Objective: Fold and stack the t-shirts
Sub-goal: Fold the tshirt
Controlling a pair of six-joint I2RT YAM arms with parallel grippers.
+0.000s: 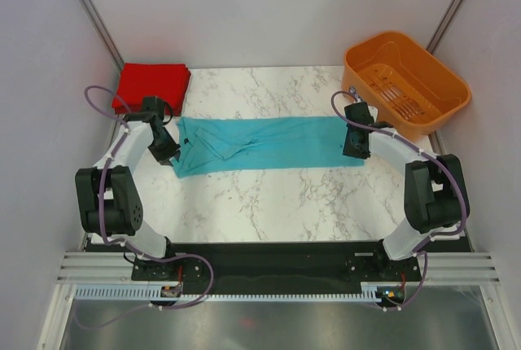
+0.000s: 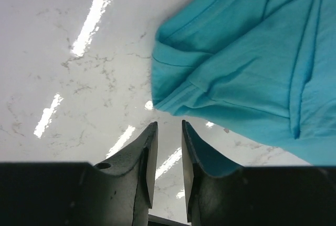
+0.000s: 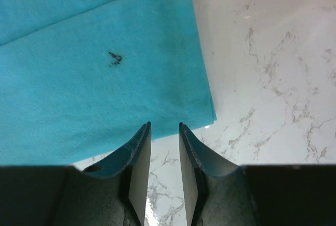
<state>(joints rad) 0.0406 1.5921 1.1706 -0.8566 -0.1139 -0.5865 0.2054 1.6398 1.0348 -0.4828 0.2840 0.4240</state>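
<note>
I see the teal-blue t-shirt (image 1: 260,145) folded into a long strip across the marble surface (image 1: 269,203). The folded red t-shirt (image 1: 152,83) lies beyond its left end and the orange slotted basket (image 1: 407,81) beyond its right. The left claw (image 2: 169,123) at its collar end and the right claw (image 3: 164,124) at its hem are each barely parted, gripping nothing.

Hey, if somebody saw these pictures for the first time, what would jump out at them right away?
The teal t-shirt stands out most, folded into a long strip across the middle of the marble table, with the left hand open at its collar end and the right hand open at the opposite end. Next come the red t-shirt, folded at the far left corner, and the orange basket at the far right.
</note>
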